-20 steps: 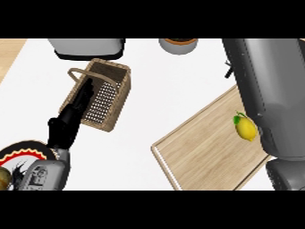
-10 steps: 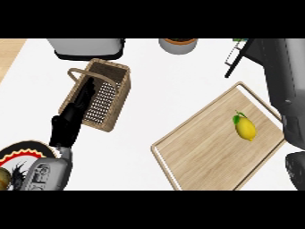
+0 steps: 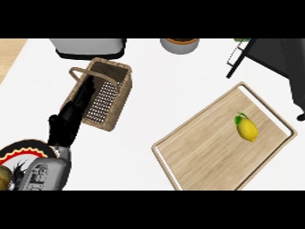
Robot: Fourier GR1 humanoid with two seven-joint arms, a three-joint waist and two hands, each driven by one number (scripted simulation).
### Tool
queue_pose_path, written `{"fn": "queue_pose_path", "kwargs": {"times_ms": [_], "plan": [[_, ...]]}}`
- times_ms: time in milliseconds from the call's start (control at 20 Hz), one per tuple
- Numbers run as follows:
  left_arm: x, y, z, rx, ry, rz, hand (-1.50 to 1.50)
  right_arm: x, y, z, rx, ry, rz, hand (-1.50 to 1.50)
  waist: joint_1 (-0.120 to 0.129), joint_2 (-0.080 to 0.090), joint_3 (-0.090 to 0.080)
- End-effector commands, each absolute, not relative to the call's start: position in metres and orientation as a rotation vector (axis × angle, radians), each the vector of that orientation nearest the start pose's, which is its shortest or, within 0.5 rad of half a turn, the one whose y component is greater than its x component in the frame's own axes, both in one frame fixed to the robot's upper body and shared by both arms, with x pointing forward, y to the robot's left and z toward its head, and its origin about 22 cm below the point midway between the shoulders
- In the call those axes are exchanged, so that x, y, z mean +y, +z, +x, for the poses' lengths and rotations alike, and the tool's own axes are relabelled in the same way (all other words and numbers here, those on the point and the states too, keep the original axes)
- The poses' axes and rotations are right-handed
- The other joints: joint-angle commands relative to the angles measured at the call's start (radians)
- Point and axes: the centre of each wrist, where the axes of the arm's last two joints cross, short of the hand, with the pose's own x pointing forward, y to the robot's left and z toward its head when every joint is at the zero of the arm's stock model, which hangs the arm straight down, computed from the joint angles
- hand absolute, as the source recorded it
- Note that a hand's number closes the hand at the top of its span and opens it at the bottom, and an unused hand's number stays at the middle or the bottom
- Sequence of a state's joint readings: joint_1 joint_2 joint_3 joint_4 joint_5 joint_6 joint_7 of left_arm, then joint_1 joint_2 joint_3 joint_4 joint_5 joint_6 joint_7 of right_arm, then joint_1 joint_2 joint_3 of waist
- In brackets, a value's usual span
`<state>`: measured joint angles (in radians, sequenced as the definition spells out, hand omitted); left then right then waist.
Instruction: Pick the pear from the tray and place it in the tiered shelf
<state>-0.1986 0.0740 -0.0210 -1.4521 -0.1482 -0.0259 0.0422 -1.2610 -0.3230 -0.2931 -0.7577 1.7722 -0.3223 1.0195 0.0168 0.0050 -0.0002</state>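
pear (image 3: pixel 247 129) sits on the tray (image 3: pixel 201 156), toward its right side, stalk and leaf pointing up-left, nothing touching it. big change vs a sec ago: my right arm (image 3: pixel 300 76) has swung out to the right edge of view. earlier it ran down across the tray's right part and covered some of it; now the whole tray shows and the pear is in plain sight. right hand itself is out of frame, so can't tell if it's wide or closed. only grey arm shell shows at right.

left hand (image 3: pixel 69 118) hasn't moved in that time: fingers straight and relaxed, holding nothing, lying along the left rim of the basket (image 3: pixel 105 96), w/ fingertips pointing into it. looks like it's just resting there.

plate (image 3: pixel 13 156) at lower left, well apart from the tray. grey box (image 3: pixel 88 47) and a pot (image 3: pixel 179 44) at the table's (image 3: pixel 174 94) far edge. dark wire frame (image 3: pixel 237 58) at upper right, partly hidden by the arm, prob the tiered shelf, not sure.

my read: pick not started yet. arm pulling aside gives me a clear line to the pear; next i'd bring the right hand back over it, fingers wide, and come down on it from above.
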Motion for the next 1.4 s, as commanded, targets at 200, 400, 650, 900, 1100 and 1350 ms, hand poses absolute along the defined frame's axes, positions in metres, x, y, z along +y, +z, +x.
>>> {"fn": "queue_pose_path", "kwargs": {"times_ms": [200,400,650,900,1100,1350], "plan": [[0.212,0.007,0.283,-1.603,-0.284,0.081,0.0,-0.265,0.251,0.468,-1.013,-0.135,-2.005,1.5,0.021,0.011,0.0],[0.211,0.019,0.288,-1.596,-0.288,0.087,0.0,-0.272,0.272,0.458,-1.264,-0.39,-1.886,1.5,0.012,0.007,0.003],[0.219,0.034,0.303,-1.602,-0.271,0.074,0.0,-0.286,0.247,0.464,-1.303,-0.392,-1.859,1.5,0.017,0.01,0.001],[0.224,0.011,0.273,-1.58,-0.285,0.086,0.0,-0.305,0.237,0.461,-1.307,-0.399,-1.86,1.5,0.011,0.002,0.001],[0.204,0.018,0.29,-1.596,-0.287,0.105,0.0,-0.346,0.233,0.453,-0.977,-0.332,-1.945,1.5,-0.002,0.007,-0.002],[0.204,0.01,0.279,-1.573,-0.267,0.092,0.0,-0.341,0.219,0.451,-0.904,-0.435,-1.975,-1.5,-0.006,-0.003,0.0]]}}
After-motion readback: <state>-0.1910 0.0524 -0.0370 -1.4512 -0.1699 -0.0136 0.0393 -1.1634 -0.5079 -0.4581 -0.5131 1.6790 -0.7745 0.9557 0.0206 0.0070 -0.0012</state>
